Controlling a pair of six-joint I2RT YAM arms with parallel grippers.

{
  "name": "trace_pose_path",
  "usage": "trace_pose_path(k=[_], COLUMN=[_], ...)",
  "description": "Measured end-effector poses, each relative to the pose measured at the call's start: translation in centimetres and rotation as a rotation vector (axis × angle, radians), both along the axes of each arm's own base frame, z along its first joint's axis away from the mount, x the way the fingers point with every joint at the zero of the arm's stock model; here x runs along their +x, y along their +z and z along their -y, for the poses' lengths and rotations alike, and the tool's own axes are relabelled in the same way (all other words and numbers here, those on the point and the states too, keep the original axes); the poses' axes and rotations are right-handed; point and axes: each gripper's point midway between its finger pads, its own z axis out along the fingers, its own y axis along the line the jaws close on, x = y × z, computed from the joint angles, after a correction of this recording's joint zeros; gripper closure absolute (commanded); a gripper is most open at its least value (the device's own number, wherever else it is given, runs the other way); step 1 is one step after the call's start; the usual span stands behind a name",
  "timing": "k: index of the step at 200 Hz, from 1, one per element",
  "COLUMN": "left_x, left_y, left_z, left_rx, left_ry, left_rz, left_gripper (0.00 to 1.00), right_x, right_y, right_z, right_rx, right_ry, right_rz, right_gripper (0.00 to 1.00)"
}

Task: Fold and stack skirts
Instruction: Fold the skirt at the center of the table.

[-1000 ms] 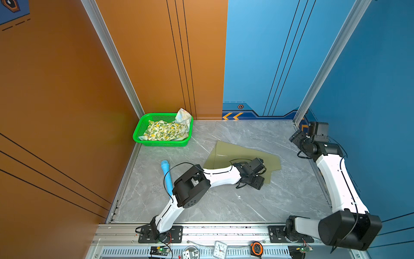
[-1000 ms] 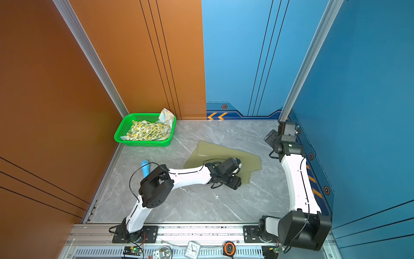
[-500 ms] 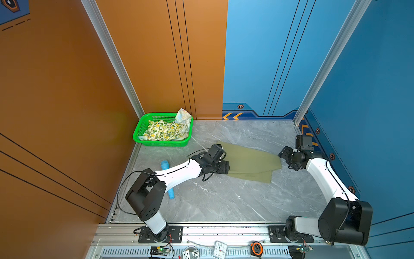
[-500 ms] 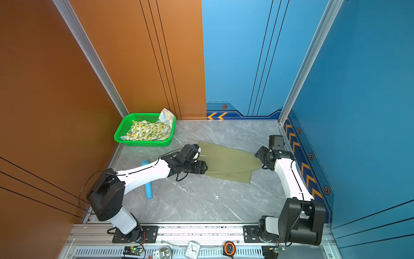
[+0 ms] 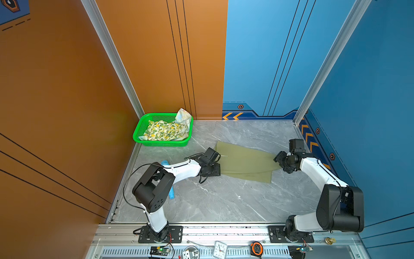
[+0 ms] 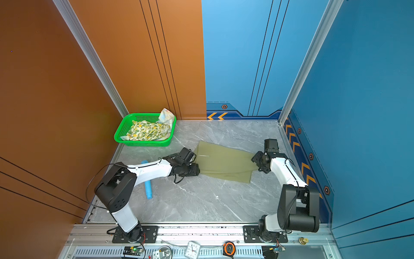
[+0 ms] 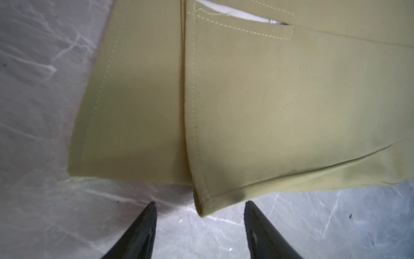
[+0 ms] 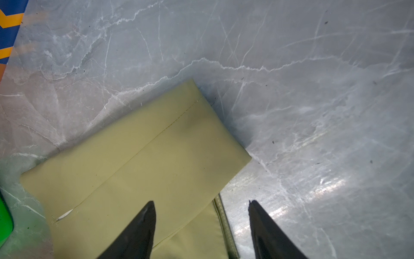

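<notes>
Near the middle of the grey marble table (image 5: 224, 201) (image 6: 201, 201), in both top views, the olive-green skirt (image 5: 246, 161) (image 6: 224, 161) lies flat and folded over on itself, its lower layer showing along the edge nearest the bottom of the frame. The left arm (image 5: 183, 170) reaches to the cloth's left end and the right arm (image 5: 313, 170) to its right end.

From the left wrist camera, the left jaws stand apart over bare table, both fingertips (image 7: 147, 224) clear of the cloth. A stitched corner of the skirt (image 7: 246, 101) lies between them, unclamped. A pocket slit with white lining (image 7: 235, 13) shows further along.

From the right wrist camera, the right jaws are also apart and hold nothing. One fingertip (image 8: 143, 224) is over the skirt (image 8: 145, 157) and its mate is over bare table, with the skirt's hemmed edge between them.

At the upper left of the table sits a green basket (image 5: 139, 132) (image 6: 119, 132). It holds the lemon-print skirt (image 5: 163, 132) (image 6: 145, 131), with the pastel skirt (image 5: 183, 116) (image 6: 167, 116) bunched at its far right corner. A light-blue toy (image 5: 171, 195) (image 6: 147, 188) lies on the table, partly under the left arm.
</notes>
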Motion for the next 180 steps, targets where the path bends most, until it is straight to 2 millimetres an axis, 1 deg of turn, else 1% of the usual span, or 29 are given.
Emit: trace_pose_path(k=[31, 54, 64, 77, 89, 99, 136, 180], left_x=[1.0, 1.3, 1.4, 1.3, 1.2, 1.1, 1.1, 1.1], left_y=[0.5, 0.9, 0.9, 0.9, 0.8, 0.6, 0.5, 0.5], left_z=[0.8, 1.3, 1.5, 1.7, 1.9, 2.0, 2.0, 2.0], left_rx=[-0.018, -0.029, -0.030, -0.030, -0.030, -0.031, -0.027, -0.027], left_ry=[0.006, 0.006, 0.001, -0.003, -0.009, -0.004, -0.010, -0.010], left_rz=[0.017, 0.027, 0.030, 0.030, 0.029, 0.024, 0.023, 0.023], left_gripper=[0.52, 0.66, 0.70, 0.81, 0.88, 1.00, 1.00, 1.00], right_x=[-0.1, 0.2, 0.2, 0.2, 0.3, 0.3, 0.3, 0.4], right_y=[-0.6, -0.8, -1.0, -1.3, -1.4, -1.6, -2.3, -4.0], right_z=[0.2, 0.6, 0.8, 1.1, 1.4, 1.6, 1.9, 2.1], right_rx=[0.000, -0.005, -0.006, -0.005, -0.004, -0.004, -0.002, 0.007], right_ry=[-0.005, -0.015, -0.020, -0.029, -0.036, -0.042, -0.051, -0.063], right_rz=[-0.013, -0.009, -0.013, -0.018, -0.020, -0.021, -0.032, -0.048], right_gripper=[0.38, 0.40, 0.41, 0.42, 0.42, 0.44, 0.46, 0.54])
